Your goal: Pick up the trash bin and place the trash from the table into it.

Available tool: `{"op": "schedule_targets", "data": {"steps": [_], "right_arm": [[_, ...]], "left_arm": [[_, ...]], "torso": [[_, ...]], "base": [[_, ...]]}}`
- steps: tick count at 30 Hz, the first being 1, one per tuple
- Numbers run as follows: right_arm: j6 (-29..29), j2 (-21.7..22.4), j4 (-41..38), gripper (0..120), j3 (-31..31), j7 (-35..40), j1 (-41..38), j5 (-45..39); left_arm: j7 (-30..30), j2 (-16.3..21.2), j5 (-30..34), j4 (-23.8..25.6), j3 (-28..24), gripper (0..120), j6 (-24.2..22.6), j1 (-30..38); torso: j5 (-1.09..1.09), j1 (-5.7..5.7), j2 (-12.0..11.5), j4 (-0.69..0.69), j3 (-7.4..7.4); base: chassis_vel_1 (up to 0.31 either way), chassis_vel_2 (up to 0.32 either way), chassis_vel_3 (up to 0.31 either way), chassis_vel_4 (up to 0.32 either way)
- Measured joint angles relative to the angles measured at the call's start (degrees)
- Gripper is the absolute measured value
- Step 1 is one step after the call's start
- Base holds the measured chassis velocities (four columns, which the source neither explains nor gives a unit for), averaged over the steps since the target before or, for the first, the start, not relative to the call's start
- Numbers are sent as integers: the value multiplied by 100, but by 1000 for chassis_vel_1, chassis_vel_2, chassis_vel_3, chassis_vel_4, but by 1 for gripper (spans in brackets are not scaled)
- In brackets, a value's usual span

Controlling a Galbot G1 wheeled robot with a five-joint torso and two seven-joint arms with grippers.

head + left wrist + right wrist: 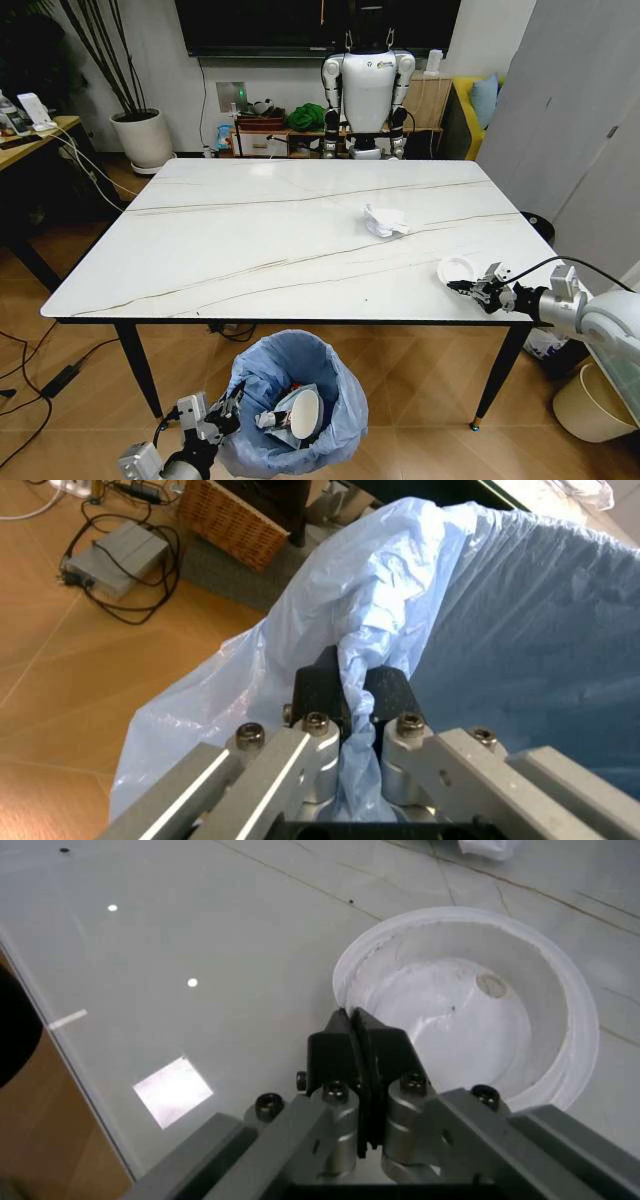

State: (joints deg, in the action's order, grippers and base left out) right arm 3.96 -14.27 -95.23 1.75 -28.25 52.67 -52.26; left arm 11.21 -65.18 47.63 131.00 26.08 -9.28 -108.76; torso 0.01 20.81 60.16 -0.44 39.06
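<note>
Right end effector [356,1036] pinches the near rim of the white lid [470,997] at the bench [250,250] edge. Trash bin [290,400], bag clamped by left end effector [352,694], hangs below-left.

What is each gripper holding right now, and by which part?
Left gripper: the trash bin, by its bag's rim. Right gripper: the white lid, pinched at its edge.

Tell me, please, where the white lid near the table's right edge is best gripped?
Probably by its raised rim. The lid lies flat, hollow side up, on the table, so only the thin rim offers a pinch. Come from the right edge, where the right hand sits shut at the near rim.
</note>
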Motion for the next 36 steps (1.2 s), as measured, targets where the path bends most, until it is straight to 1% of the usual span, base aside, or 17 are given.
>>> {"op": "schedule_targets", "data": {"steps": [2,4,5,7,9,10,13,14,15,16,17,18,20,22,24,30,36], "right_arm": [[-109,27,-143,0,86,-111,0,80],[-376,113,-559,0,212,-255,-61,61],[-376,113,-559,0,212,-255,-61,61],[-544,146,-842,0,250,-332,-108,51],[-703,177,-1115,0,288,-489,-157,55],[-703,177,-1115,0,288,-489,-157,55],[-1052,219,-1558,0,293,-757,-162,77],[-1052,219,-1558,0,293,-757,-162,77],[-1289,219,-1816,0,246,-834,-128,156],[-1368,207,-1985,0,219,-884,-107,214],[-1414,190,-2152,0,194,-961,-94,265],[-1414,190,-2152,0,194,-961,-94,265],[-1535,193,-2511,0,124,-1068,-51,436],[-1552,203,-2563,0,112,-1070,-43,473],[-1593,270,-2882,0,57,-1080,25,727],[-1685,202,-3021,0,-218,-1038,14,1249],[-1792,168,-3012,0,-474,-1006,-99,1492]], "left_arm": [[0,-5,-22,40,-10,0,0,-31],[0,-37,-110,83,-48,0,3,-102],[0,-37,-110,83,-48,0,3,-102],[0,-57,-144,134,-75,0,6,-122],[1,-76,-158,200,-101,0,7,-126],[1,-76,-158,200,-101,0,7,-126],[5,-91,-175,248,-123,0,7,-125],[5,-91,-175,248,-123,0,7,-125],[5,-103,-182,267,-138,0,7,-120],[5,-119,-194,277,-143,0,7,-121],[5,-149,-215,291,-144,0,7,-124],[5,-149,-215,291,-144,0,7,-124],[7,-204,-240,310,-147,0,8,-110],[8,-210,-241,312,-150,0,8,-103],[25,-236,-237,316,-193,0,3,-31],[27,-203,-184,233,-286,0,-18,109],[27,-199,-158,183,-304,0,-25,147]], "torso": [[5,0,-1,-2,2],[-5,0,-1,0,1],[-5,0,-1,0,1],[1,0,-1,2,1],[-3,0,-1,1,1],[-3,0,-1,1,1],[-1,0,-1,0,1],[-1,0,-1,0,1],[-2,0,-1,0,1],[-1,0,-1,0,0],[0,0,-1,0,1],[0,0,-1,0,1],[-1,0,-1,1,0],[-1,0,-1,1,0],[-4,0,-1,0,0],[-1,0,-1,0,0],[-1,0,-1,0,0]], "base": [[0,0,0,0],[0,0,0,0],[0,0,0,0],[0,0,0,0],[0,0,0,0],[0,0,0,0],[0,0,0,0],[0,0,0,0],[0,0,0,0],[0,0,0,0],[0,0,0,0],[0,0,0,0],[0,0,0,0],[0,0,0,0],[0,0,0,0],[0,0,0,0],[0,0,0,0]]}}
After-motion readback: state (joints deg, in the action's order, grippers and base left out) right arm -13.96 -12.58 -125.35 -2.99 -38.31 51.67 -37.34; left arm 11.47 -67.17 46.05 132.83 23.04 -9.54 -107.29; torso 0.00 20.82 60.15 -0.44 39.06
